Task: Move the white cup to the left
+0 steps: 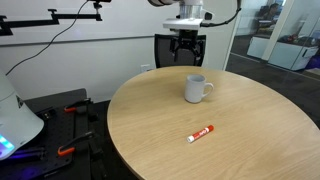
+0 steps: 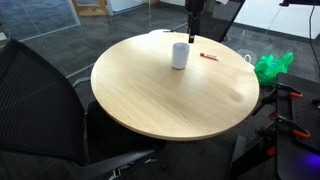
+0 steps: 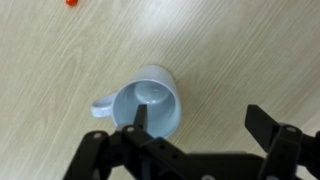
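Standing upright on the round light-wood table (image 1: 150,120), the glossy white ceramic cup (image 3: 150,105) is judged rigid, light, slippery, breakable; its rim wall is best pinched. The gripper (image 3: 198,112) hangs above, spread wide, empty.

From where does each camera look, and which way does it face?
Exterior view: beside the round table, looking across it at the white cup; the open jaws hang above the cup.
Exterior view: higher, behind a black chair, looking down over the table; the jaws show near its far edge.
Wrist view: straight down on the cup; both jaws enter from below.
Shared: all three show the cup.
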`<action>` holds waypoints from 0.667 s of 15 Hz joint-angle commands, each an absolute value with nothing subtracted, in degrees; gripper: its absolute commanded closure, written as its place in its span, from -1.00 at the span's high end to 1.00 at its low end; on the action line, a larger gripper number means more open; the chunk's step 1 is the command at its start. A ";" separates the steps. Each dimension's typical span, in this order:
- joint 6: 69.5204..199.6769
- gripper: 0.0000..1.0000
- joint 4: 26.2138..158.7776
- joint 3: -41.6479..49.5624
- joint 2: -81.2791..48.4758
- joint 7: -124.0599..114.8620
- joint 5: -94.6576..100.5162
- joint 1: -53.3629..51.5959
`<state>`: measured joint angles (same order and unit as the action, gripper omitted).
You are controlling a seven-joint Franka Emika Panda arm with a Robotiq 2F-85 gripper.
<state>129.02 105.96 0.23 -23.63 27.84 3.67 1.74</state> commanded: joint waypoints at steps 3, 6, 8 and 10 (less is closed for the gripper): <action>127.07 1.00 102.28 -1.97 -27.04 28.74 3.41 3.26; 126.98 1.00 102.14 -2.48 -28.18 28.87 3.34 3.66; 126.91 1.00 101.88 -2.61 -28.97 28.74 3.35 3.92; 128.71 1.00 103.64 -2.42 -28.36 27.53 4.07 3.59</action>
<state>128.85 103.74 -1.66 -28.36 27.84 3.60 2.92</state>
